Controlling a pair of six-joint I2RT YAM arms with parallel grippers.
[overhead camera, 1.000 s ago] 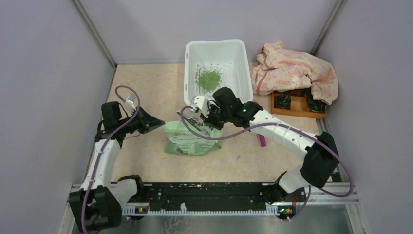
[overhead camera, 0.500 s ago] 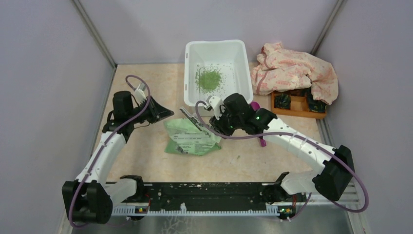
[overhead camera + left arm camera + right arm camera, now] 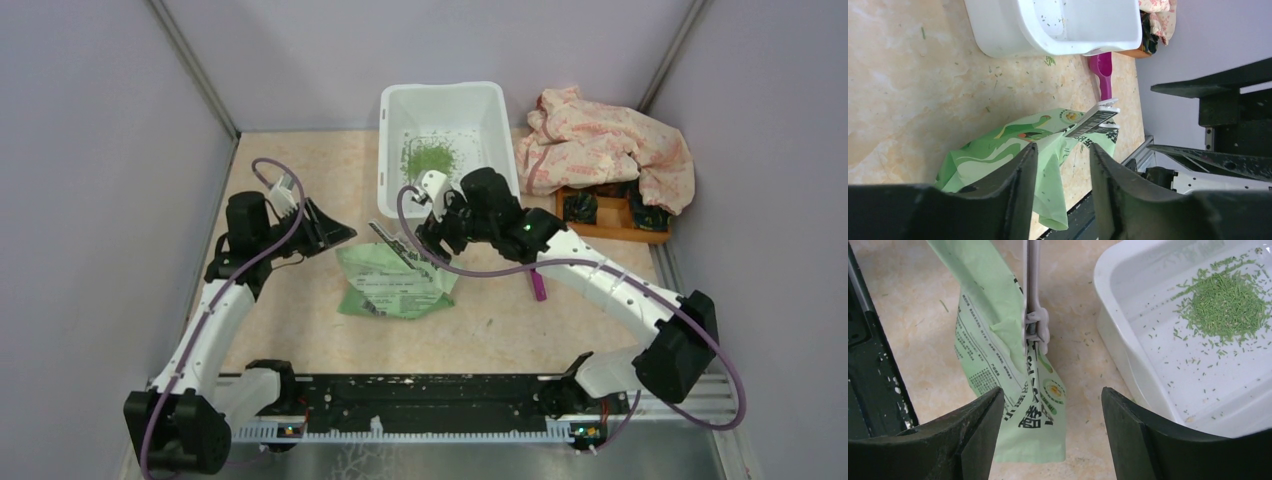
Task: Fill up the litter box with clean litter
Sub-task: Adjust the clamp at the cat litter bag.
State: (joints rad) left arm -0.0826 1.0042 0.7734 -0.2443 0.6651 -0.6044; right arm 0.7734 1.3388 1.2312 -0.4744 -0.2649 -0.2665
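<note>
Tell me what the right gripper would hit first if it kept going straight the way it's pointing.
Probably the green printed bag, its clipped end lying ahead of the open fingers of the right gripper. The litter box sits off to one side. Depth is unclear from this view.

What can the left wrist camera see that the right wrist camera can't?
Only the left wrist view shows the magenta scoop lying on the table beside the litter box, plus a corner of the patterned cloth. Only the right wrist view shows the pile of clean litter inside the box. Both show the green printed bag with a clip on it, lying beside the white box, and each camera's own jaws standing apart.
</note>
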